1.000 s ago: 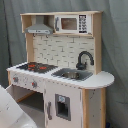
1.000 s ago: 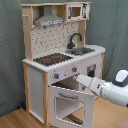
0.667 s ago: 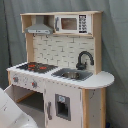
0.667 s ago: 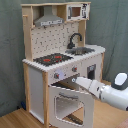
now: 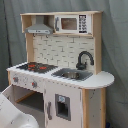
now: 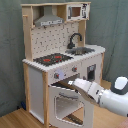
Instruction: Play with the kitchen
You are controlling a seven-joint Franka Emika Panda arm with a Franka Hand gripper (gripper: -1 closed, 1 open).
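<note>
Clearly kitchen (image 6: pixel 60 60) stands on wooden floor (image 6: pixel 12 120), tall, rigid wood and panel, bulky; only hinged parts move. Oven door (image 6: pixel 67 102) ajar, light, swings easily. Gripper (image 6: pixel 75 84) at door's top edge, 5 o'clock of stovetop (image 6: pixel 52 59); finger spread cannot tell. Best hold: door's top rim.

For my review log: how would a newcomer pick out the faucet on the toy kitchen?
Find the kitchen, a tall unit of light wood and white panels before a grey curtain. On its counter, the sink lies beside the stovetop with red burners. The faucet stands at the sink's back edge: the only black, arched spout there.
</note>
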